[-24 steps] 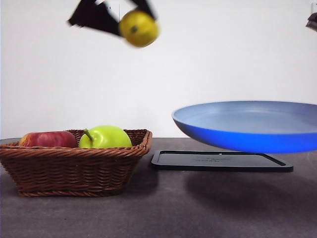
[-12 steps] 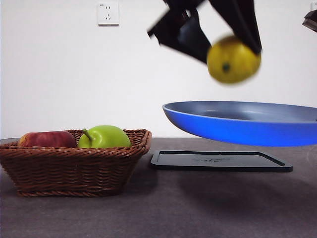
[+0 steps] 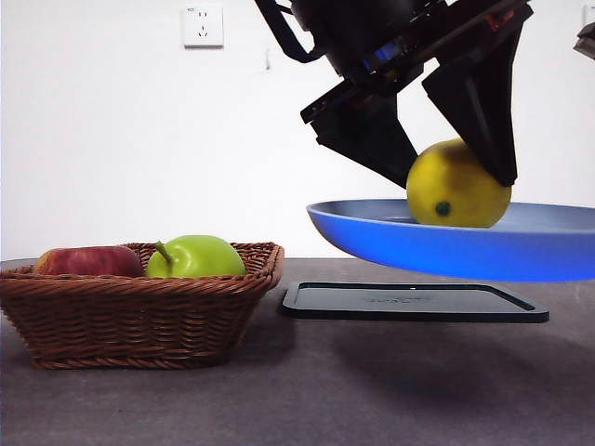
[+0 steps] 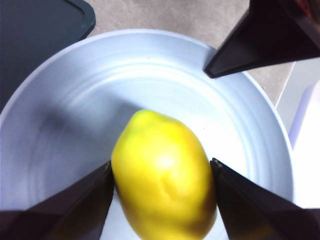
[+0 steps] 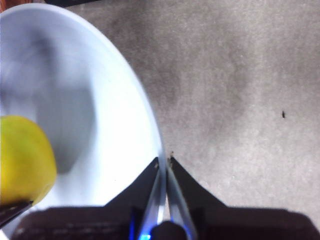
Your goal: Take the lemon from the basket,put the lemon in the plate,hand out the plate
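Front view: the left claw (image 3: 457, 177) is loosely around the lemon (image 3: 456, 187), which sits in the plate (image 3: 372, 237), itself held above the counter (image 3: 297, 390). The right claw (image 5: 163, 161) pinches the plate's rim. The basket (image 3: 139, 307) (apples inside) stands beside a black tray (image 3: 414, 302).

— Where's the left pincer (image 3: 456, 181) right now?

— Reaching down steeply from above, its two black jaws loosely on either side of the lemon (image 4: 162, 175).

— And the right pincer (image 5: 163, 161)?

— Angled steeply down, jaws pinched together on the rim of the plate (image 5: 145, 105).
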You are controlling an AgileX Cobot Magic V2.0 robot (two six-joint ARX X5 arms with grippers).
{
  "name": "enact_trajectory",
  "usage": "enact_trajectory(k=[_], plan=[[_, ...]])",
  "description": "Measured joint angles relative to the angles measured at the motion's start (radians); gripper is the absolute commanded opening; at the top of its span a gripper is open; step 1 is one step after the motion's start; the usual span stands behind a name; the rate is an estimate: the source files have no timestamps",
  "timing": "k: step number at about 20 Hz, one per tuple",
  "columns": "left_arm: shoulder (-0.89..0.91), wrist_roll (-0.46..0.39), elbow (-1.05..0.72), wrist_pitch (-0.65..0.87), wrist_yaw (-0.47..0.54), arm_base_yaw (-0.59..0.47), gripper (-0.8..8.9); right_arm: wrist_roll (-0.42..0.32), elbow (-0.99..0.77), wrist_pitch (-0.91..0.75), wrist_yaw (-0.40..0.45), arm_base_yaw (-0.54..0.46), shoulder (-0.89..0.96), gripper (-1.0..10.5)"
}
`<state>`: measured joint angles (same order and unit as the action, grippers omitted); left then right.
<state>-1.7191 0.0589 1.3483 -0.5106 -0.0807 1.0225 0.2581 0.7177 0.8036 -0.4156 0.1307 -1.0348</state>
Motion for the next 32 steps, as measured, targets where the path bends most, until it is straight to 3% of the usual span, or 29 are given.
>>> enact_trajectory(k=[4, 10, 18, 25, 32], plan=[[0.000, -0.007, 0.000, -0.006, -0.001, 0.001, 3.79, 0.000, 0.000, 0.002, -0.064, 0.000, 0.000, 0.0], [0.010, 0.006, 0.000, -0.023, -0.004, 0.000, 3.78, 0.010, 0.000, 0.002, -0.069, 0.000, 0.000, 0.0], [0.295, 0.013, 0.000, -0.165, 0.000, -0.029, 3.76, 0.019, 0.015, -0.013, -0.003, -0.007, -0.130, 0.0], [0.555, 0.013, 0.000, -0.315, 0.064, -0.073, 3.76, 0.006, 0.272, -0.135, 0.034, -0.042, -0.415, 0.0], [0.645, 0.013, 0.000, -0.469, 0.190, -0.083, 3.76, -0.008, 0.561, -0.189, 0.034, -0.082, -0.768, 0.0]])
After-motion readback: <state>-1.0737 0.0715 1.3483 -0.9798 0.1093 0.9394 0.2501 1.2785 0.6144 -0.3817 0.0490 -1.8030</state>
